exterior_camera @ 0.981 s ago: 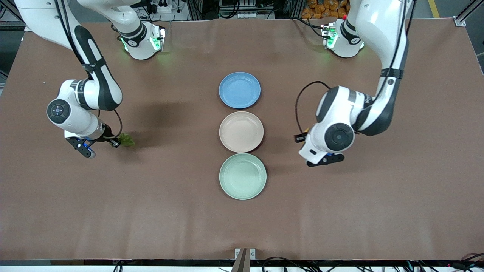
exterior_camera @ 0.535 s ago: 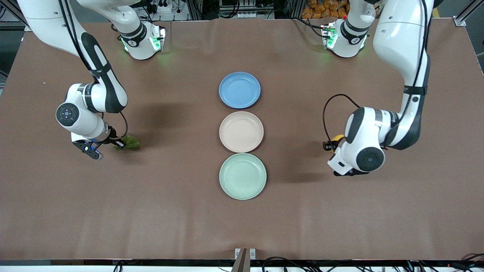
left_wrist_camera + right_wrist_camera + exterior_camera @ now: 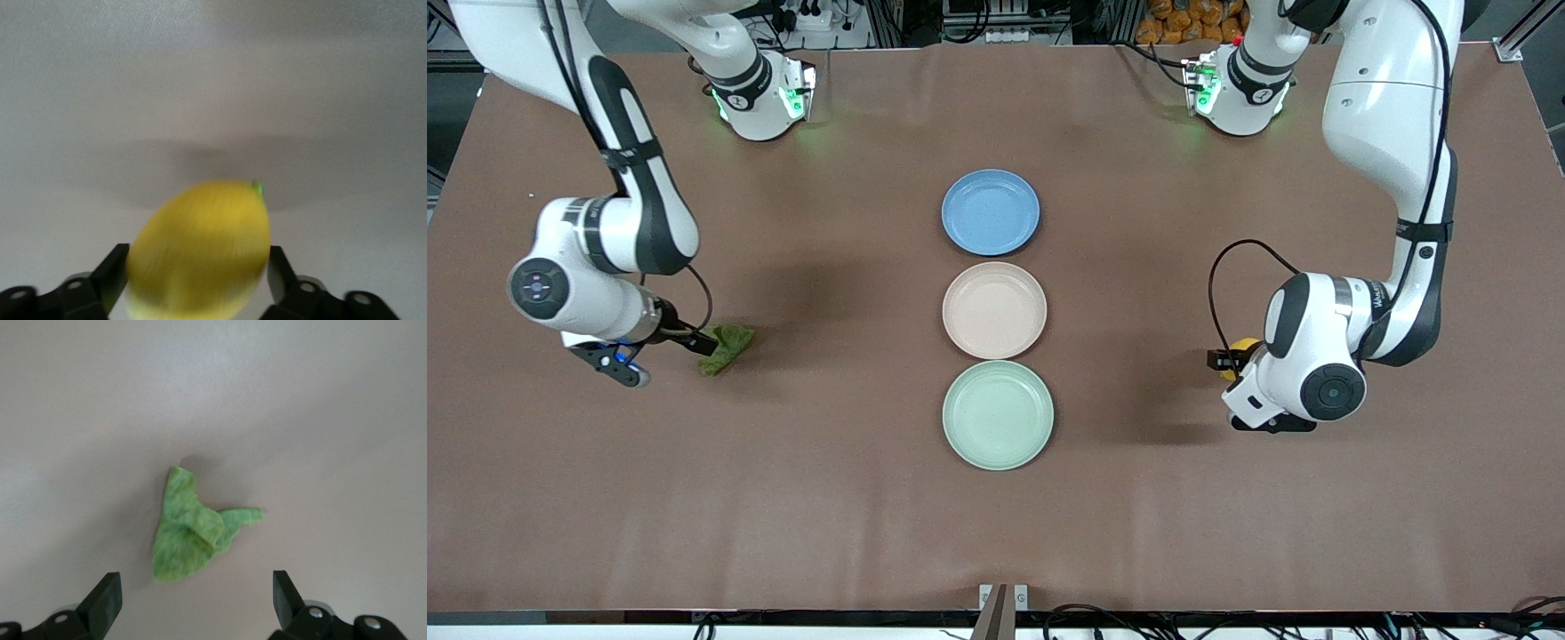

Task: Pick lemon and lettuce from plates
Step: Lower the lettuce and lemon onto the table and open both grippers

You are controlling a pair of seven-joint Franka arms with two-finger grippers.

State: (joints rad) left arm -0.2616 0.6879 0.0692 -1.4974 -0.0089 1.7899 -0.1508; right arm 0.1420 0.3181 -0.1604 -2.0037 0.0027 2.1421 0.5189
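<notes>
The lemon [image 3: 200, 250] is bright yellow with a small green tip. The lettuce [image 3: 190, 533] is mottled green, lighter along its folds. One plate [image 3: 994, 310] is beige-pink, another [image 3: 998, 414] pale mint green, a third [image 3: 991, 212] blue. The bench [image 3: 854, 498] is plain brown. Both arms are white with black fingers [image 3: 103, 600].

There were three round plates on the worktop [image 3: 1227, 533]: one blue plate [image 3: 990, 212], one beige-pink plate [image 3: 994, 310] and one mint green plate [image 3: 998, 414]. There was one lemon [image 3: 200, 250] and one piece of lettuce [image 3: 190, 528]. There were two robot arms, each with one gripper.
</notes>
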